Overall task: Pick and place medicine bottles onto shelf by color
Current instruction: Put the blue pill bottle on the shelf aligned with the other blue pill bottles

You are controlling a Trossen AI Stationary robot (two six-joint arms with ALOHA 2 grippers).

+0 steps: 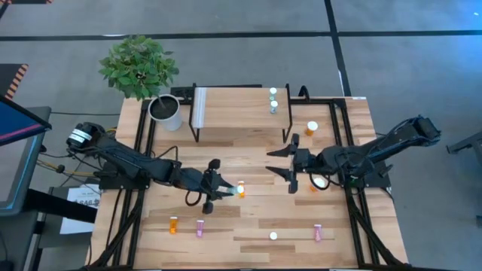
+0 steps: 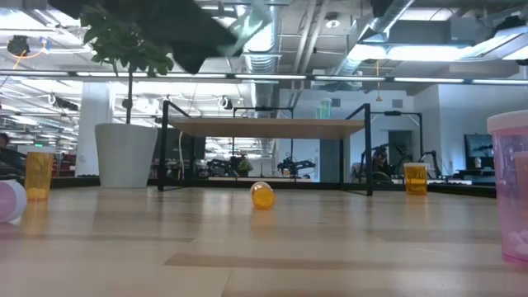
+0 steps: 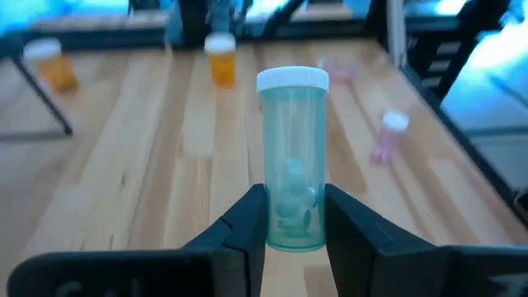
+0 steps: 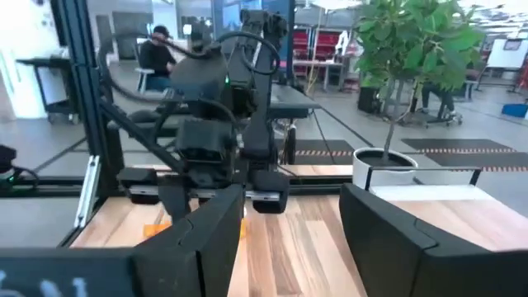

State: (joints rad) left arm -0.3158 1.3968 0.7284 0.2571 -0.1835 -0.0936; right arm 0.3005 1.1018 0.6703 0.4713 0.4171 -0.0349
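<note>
My left gripper (image 1: 226,188) is shut on a teal-green bottle (image 3: 293,157) with a white cap, high above the table's middle; the low view shows the bottle (image 2: 252,25) at the top of the picture. An orange bottle (image 2: 262,195) lies on its side on the table below it. My right gripper (image 1: 285,162) is open and empty, right of centre, facing the left arm. The shelf (image 1: 241,113) stands at the far middle with two teal bottles (image 1: 273,100) upright near its right end. My left gripper pinches the teal bottle's body near its base (image 3: 293,223) between its two fingers (image 3: 247,223). The bottle runs along the fingers and sticks out past their tips, with the white cap (image 3: 293,80) at the far end. It is lifted clear of the table.
A white plant pot (image 1: 166,111) stands left of the shelf. An orange bottle (image 1: 311,128) stands right of the shelf and another (image 1: 320,182) sits under my right arm. Near the front edge are an orange bottle (image 1: 174,223), two pink ones (image 1: 200,227) (image 1: 318,233) and a white-capped one (image 1: 273,235).
</note>
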